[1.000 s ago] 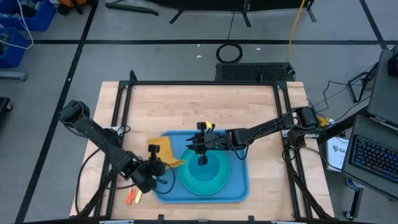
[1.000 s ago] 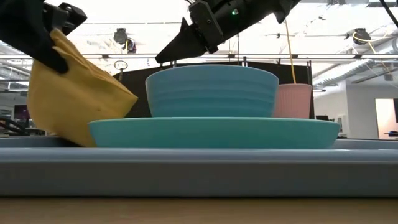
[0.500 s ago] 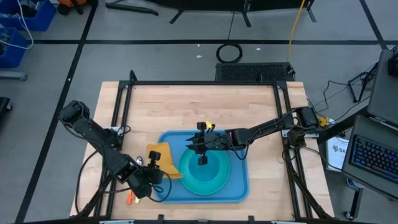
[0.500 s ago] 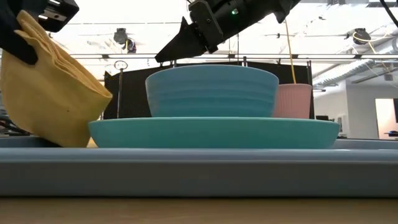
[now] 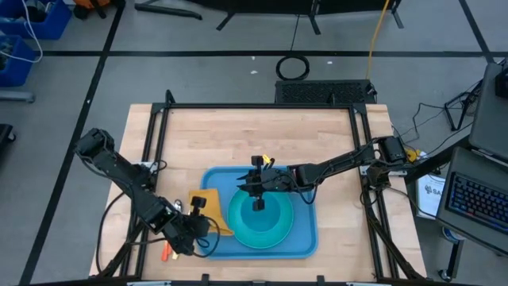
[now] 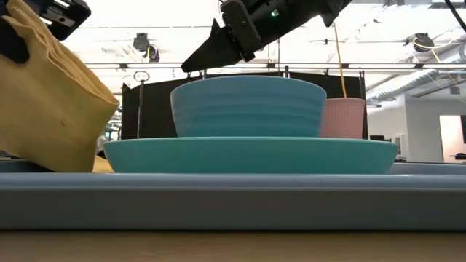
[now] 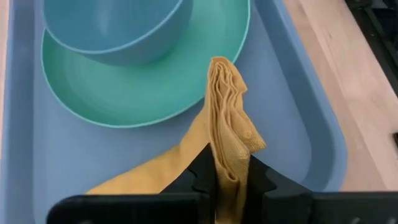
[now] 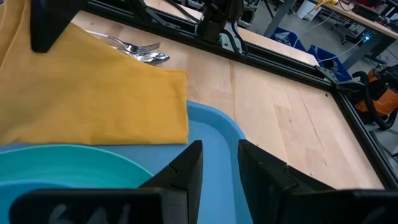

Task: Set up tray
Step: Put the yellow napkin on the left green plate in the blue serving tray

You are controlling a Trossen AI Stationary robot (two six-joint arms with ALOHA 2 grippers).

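1. High view: the blue tray (image 5: 305,238) sits on the near middle of the wooden table (image 5: 254,139), long axis running left to right. The left gripper (image 5: 193,226) hangs over the tray's left end, pinching a yellow cloth napkin (image 5: 208,208) that drapes onto the tray floor just left of the turquoise plate (image 5: 274,232). The right gripper (image 5: 257,187) hovers above the plate's far edge.

2. Low view: napkin (image 6: 51,109) hangs in folds at the tray's (image 6: 233,200) left end, its lower edge down at rim level. The blue bowl (image 6: 247,105) stands on the plate (image 6: 251,154); a pink cup (image 6: 344,118) shows behind it.

3. Left wrist view: jaws closed on a bunched fold of napkin (image 7: 227,134); the loose part trails across the tray floor (image 7: 277,106) beside the plate (image 7: 143,93). Release spot lies straight below the jaws, so the left arm is clearly the nearer one.

4. Right wrist view: jaws stand partly apart, gripping nothing, over the tray corner (image 8: 214,134). A fork and spoon (image 8: 140,51) lie on the table beyond the napkin (image 8: 93,99), outside the tray.
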